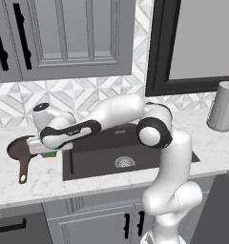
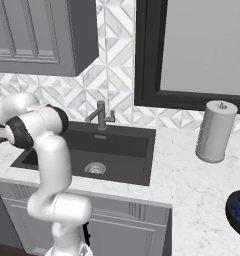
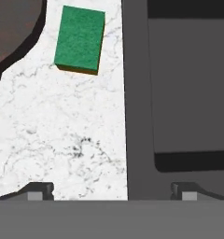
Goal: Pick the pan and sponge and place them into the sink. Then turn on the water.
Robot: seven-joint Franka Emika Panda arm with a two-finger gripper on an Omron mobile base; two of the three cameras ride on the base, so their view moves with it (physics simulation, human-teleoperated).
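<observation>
Over the counter strip left of the sink, the gripper [image 3: 112, 190] is hanging with fingers spread wide, holding nothing.

Judging by the layout, the first pick is being lined up: the sponge [image 3: 80, 39] is lying green side up on the counter [image 3: 62, 140], apart from the fingertips, between the pan [image 1: 20, 148] and the sink [image 1: 130, 157] rim. The pan is sitting at the counter's left end, handle pointing toward the front edge. Next, the hand is needing to shift over the sponge, descend and close; the faucet [image 2: 100, 116] is waiting.
</observation>
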